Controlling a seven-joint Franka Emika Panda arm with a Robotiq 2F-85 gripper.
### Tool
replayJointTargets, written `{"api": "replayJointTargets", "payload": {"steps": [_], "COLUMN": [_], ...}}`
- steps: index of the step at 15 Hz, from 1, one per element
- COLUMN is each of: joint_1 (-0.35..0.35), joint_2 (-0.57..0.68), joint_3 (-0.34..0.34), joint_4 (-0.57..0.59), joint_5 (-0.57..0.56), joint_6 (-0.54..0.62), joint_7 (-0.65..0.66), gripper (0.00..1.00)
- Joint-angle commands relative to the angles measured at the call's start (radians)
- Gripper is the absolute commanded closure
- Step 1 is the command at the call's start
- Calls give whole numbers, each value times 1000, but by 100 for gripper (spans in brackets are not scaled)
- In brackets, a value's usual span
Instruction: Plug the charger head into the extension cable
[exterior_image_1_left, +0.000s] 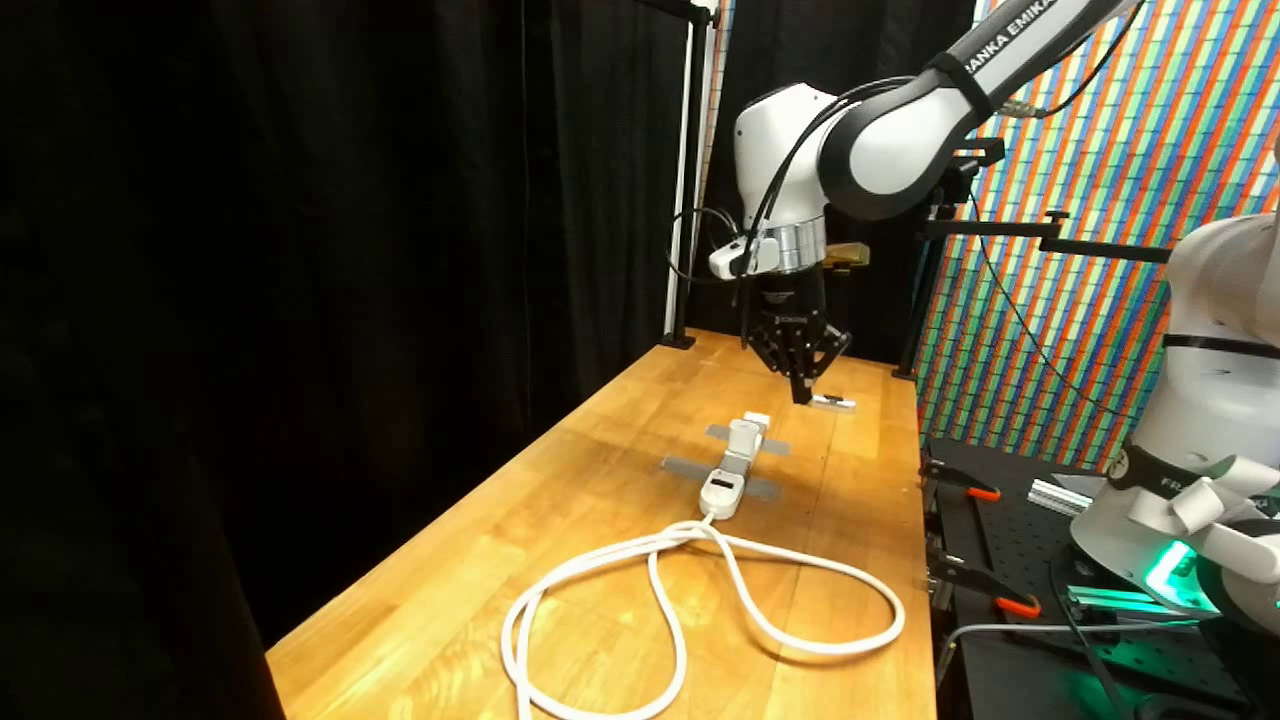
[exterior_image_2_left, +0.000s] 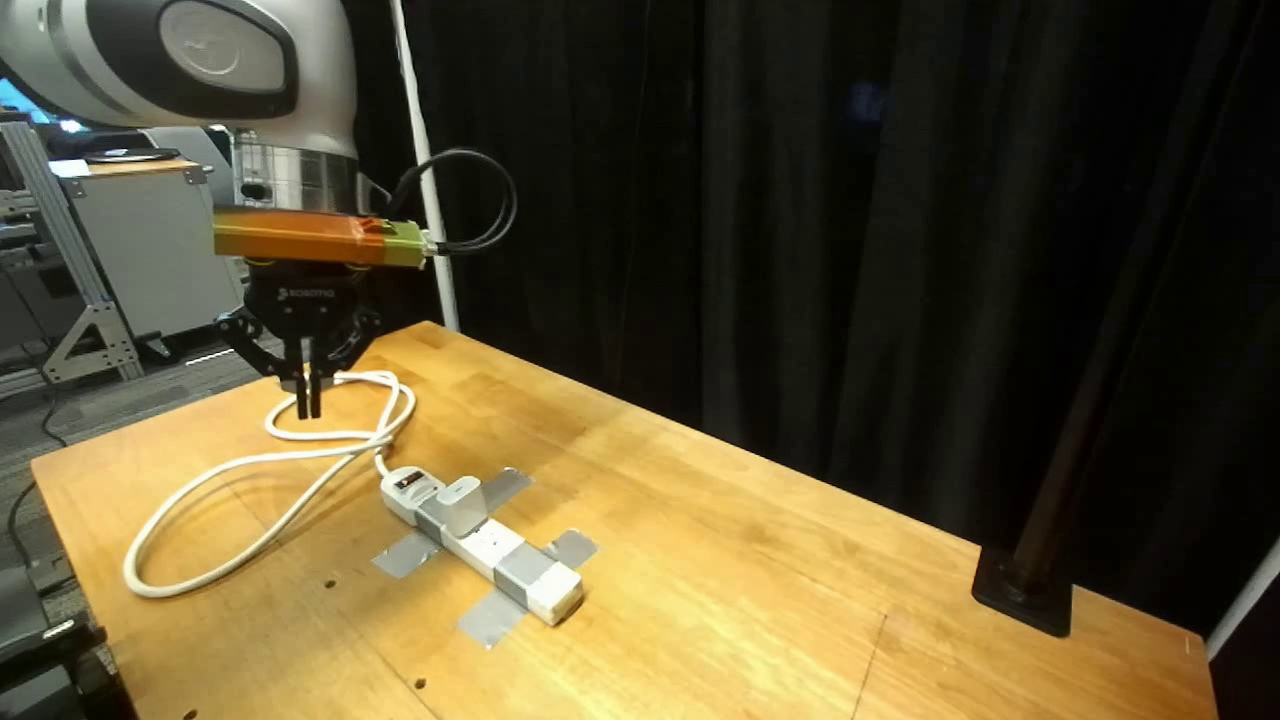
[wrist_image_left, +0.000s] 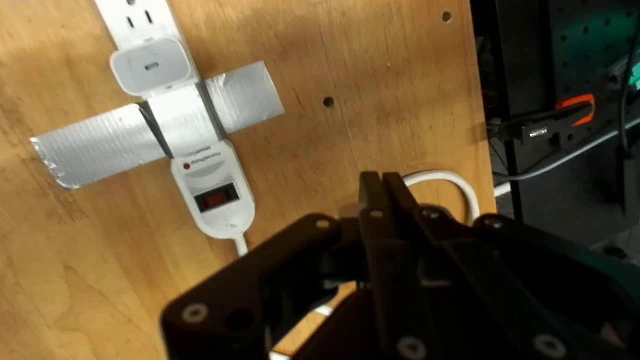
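The white charger head (exterior_image_1_left: 745, 438) stands upright on the white extension strip (exterior_image_1_left: 722, 492). It also stands on the strip in an exterior view (exterior_image_2_left: 463, 505), and its prongs are hidden. In the wrist view the charger's grey top with a small slot (wrist_image_left: 151, 66) sits over the strip, close to the silver tape band and apart from the switch end (wrist_image_left: 215, 200). My gripper (exterior_image_2_left: 308, 410) is raised above the table, to the cord side of the strip and apart from the charger. Its fingertips (wrist_image_left: 382, 177) are together with only a thin gap and hold nothing.
Silver tape (wrist_image_left: 245, 97) fixes the strip to the wooden table (exterior_image_2_left: 700, 600). The white cord (exterior_image_1_left: 840, 645) lies in loops. A small white object (exterior_image_1_left: 832, 403) lies at the far end. Orange-tipped clamps (exterior_image_1_left: 1018, 606) grip the table edge. A black post base (exterior_image_2_left: 1022, 595) stands at a corner.
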Motion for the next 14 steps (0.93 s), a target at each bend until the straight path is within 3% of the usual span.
{"api": "replayJointTargets", "payload": {"steps": [1,14], "joint_1": [-25,-92], "joint_2": [52,122], "joint_3": [-21,-52], "joint_4": [71,15], "joint_5": [128,31], "joint_6": [-34,299], "joint_7": [-147,-64], "gripper": [90,93]}}
